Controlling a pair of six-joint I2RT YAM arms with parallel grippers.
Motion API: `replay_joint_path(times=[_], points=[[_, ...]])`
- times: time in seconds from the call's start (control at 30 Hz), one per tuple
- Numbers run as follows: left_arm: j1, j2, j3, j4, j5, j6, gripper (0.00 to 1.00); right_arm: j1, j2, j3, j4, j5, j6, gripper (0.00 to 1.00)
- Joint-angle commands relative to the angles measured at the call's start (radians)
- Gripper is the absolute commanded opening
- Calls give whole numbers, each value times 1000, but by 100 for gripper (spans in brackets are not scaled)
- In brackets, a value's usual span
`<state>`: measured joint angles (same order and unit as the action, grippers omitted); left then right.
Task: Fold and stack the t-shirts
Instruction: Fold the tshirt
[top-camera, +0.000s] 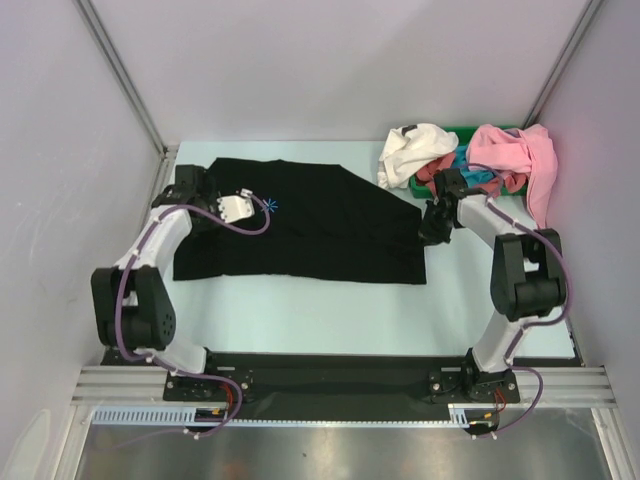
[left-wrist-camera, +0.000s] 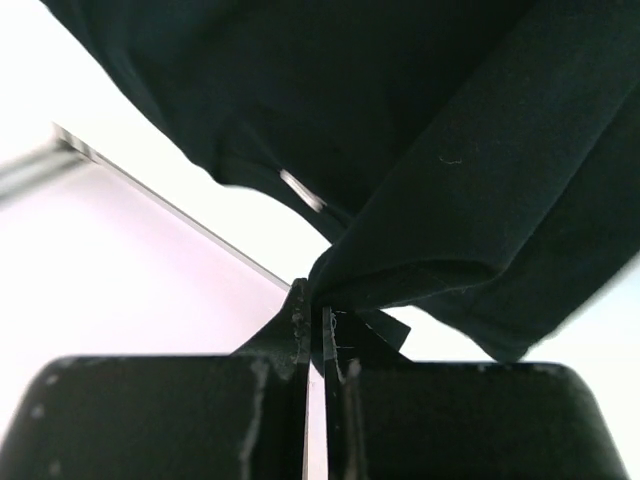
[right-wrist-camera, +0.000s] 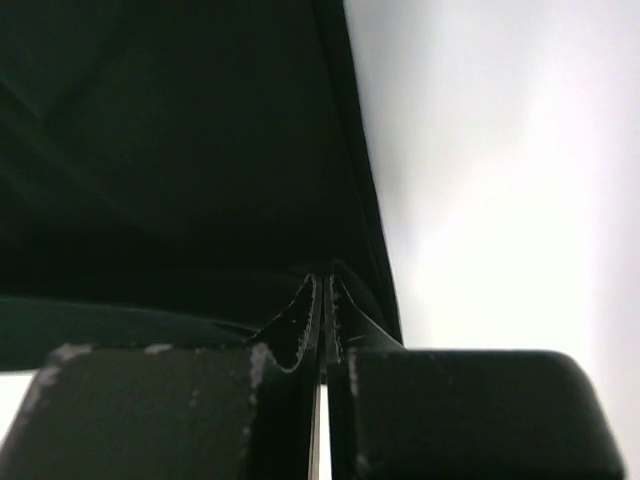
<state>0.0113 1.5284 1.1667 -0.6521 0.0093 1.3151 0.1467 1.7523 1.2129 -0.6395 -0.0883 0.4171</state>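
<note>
Left arm (top-camera: 160, 240): base at the lower left of the top view, elbow pushed out toward the left edge, pale forearm slanting up and right, wrist over the upper-left part of the dark cloth.
Left gripper (left-wrist-camera: 313, 312): 2 fingers pressed together with only a hairline slit between them, clamped on a bunched fold of the black t-shirt (top-camera: 320, 225). In the left wrist view the cloth rises from the tips and fills the upper right of the frame.
Right arm (top-camera: 520, 275): base at the lower right of the top view, elbow raised near the right edge, forearm reaching up and left, wrist bent down at the shirt's right border.
Right gripper (right-wrist-camera: 322, 285): fingers together, pinching the shirt at its hem. Dark cloth covers the upper left of the right wrist view.
Black t-shirt: spread mostly flat across the middle of the table (top-camera: 300, 310), lower edge straight, upper-right edge slanting.
Starburst print (top-camera: 272, 207): small light-blue mark on the shirt's upper left, just right of the left wrist.
Other shirts: white t-shirt (top-camera: 415, 150) and pink t-shirt (top-camera: 510, 155) heaped at the upper right of the top view, teal cloth (top-camera: 478, 177) and red cloth (top-camera: 430, 172) showing between them.
Green bin (top-camera: 455, 128): under the heap, the pink shirt draped over its right side.
Rail (left-wrist-camera: 150, 190): thin metal strip running diagonally across the left of the left wrist view, behind the lifted cloth.
</note>
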Motion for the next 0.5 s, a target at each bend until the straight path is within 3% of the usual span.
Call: replay_joint_path(times=[0.0,0.4,0.47], points=[[-5,64,71,155,-6,52,0,-2,74,100,72,30,-27,0],[-45,289,194,273,-84,72,0,-2,226,254,37,73,-70,0],[-50,312,214,282,-100,52,6,-2,237,264,32,79,-69,1]])
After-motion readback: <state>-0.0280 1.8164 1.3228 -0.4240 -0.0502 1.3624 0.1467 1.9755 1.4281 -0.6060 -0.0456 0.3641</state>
